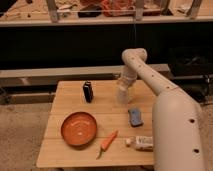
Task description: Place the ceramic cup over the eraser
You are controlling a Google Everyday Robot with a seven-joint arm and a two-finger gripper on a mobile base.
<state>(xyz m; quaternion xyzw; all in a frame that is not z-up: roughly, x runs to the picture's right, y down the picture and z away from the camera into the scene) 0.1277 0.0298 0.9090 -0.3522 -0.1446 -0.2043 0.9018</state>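
At the far right of the wooden surface (59, 150), the ceramic cup (122, 96) is directly beneath the pincer (123, 86). The pincer comes down on it from above at the end of the pale arm (150, 80). The arm rises from the lower right of the camera view, bends at an elbow above the surface's back edge, and drops steeply to the cup. The pincer's tip meets the cup's upper part, so the two appear to touch. Whether the pincer is spread or clamped onto the cup cannot be told, nor whether the cup's base rests on the wood or hangs just above it.

The eraser (88, 91) stands upright near the back edge, in about the same row as the cup. It is to the left of the cup in the camera view and well apart from both cup and pincer, with bare wood between them.

Nearer the camera, a round orange plate (79, 128) lies on the left half of the surface. A carrot (107, 142) lies slanted just to its right. A flat blue block (134, 116) lies in front of the cup, near the arm. A white tube (142, 143) lies at the front right edge, partly hidden by the arm.
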